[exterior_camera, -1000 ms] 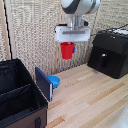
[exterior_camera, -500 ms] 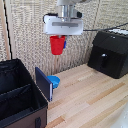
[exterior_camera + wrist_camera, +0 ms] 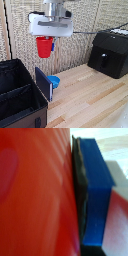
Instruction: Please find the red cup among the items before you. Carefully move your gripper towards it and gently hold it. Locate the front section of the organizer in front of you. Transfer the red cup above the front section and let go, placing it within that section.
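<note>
so the gripper [image 3: 48, 46] has its jaws clamped on the red cup [image 3: 44, 47], hanging high above the tabletop [image 3: 90, 100] at about 1 o'clock from the organizer [image 3: 20, 102], cup looks like light, stiff, slick plastic, so pinching one wall near the rim seems right

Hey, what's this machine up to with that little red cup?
The robot arm is holding the red cup in its gripper, up in the air above the wooden table. The cup hangs over the spot near the blue bowl, just beside the black organizer at the exterior view's left. It is not over the organizer's compartments yet, so the drop is not yet done.
</note>
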You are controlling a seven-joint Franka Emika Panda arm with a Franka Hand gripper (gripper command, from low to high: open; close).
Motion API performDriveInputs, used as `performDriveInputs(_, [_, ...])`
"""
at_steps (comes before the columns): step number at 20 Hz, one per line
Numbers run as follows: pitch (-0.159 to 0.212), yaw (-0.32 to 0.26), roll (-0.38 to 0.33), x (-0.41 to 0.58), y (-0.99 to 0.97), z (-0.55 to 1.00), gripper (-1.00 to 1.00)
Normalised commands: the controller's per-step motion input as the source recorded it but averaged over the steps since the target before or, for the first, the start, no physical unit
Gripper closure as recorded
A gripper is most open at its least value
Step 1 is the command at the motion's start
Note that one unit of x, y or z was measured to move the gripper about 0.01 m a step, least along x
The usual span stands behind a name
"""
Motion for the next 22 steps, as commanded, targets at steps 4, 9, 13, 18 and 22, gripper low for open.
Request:
performDriveInputs(4, [0.111,0.0,0.0,0.0,0.99,0.04,1.0])
performDriveInputs(9, [0.077,0.006,-0.048,0.005,0.92,-0.06,1.0])
performDriveInputs(13, [0.009,0.054,-0.089,0.0,0.65,-0.18,1.0])
performDriveInputs(18, [0.002,0.061,-0.093,0.0,0.55,-0.27,1.0])
performDriveInputs(22, [0.02,0.061,-0.116,0.0,0.56,-0.34,1.0])
